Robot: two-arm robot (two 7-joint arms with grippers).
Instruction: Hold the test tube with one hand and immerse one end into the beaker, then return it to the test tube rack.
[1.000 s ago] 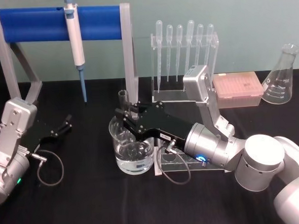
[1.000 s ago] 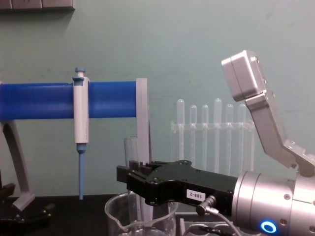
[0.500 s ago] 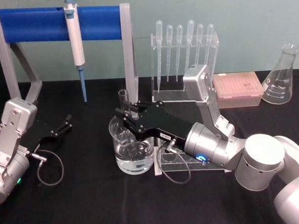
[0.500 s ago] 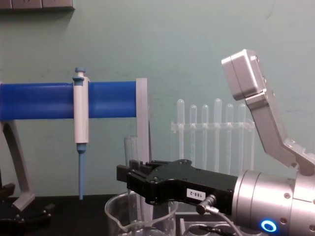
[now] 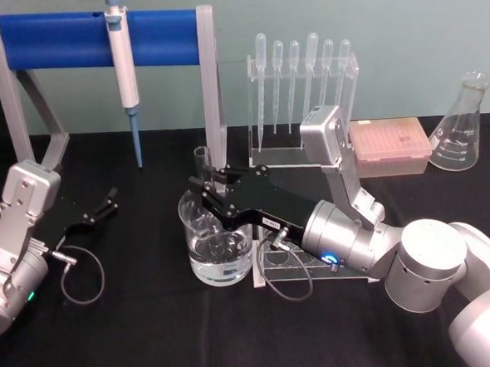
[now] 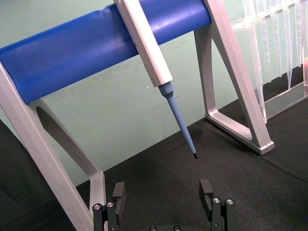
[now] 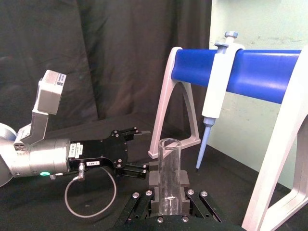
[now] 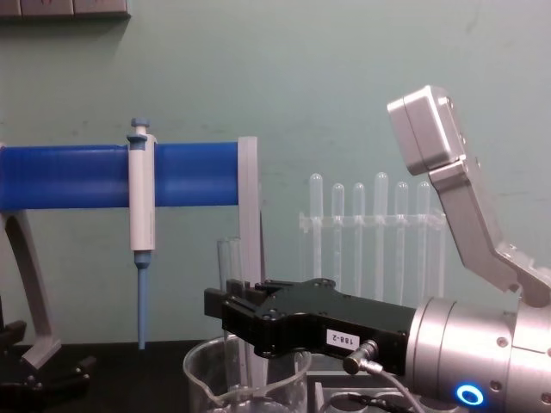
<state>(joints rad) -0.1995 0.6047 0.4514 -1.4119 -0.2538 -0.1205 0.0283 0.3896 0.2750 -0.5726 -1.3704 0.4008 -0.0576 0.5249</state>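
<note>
**Tube upright in the beaker, rack tucked under the arm**

The right pincer [image 5: 203,186] is clamped on the test tube [image 5: 201,164]. It grips partway down, so the open rim stands above the fingers and the rest drops straight below them into the beaker [image 5: 202,265]. The tube's long axis is vertical, and the chest view confirms it. From where I stand, the way out looks to be straight up, clear of the beaker's rim, before anything sideways.

The test tube rack [image 5: 293,268] lies back from the fingertips toward the wrist. It sits just beside the beaker and low under the right arm's own body, so that arm is much the nearer one. The left pincer [image 5: 106,203] rests well off to the other side, fingers spread with nothing between them.

The tube's rounded end is lost in the beaker's glass and water, so I can't say how deep it sits. The arm covers most of the rack, and which holes are free is hidden.
</note>
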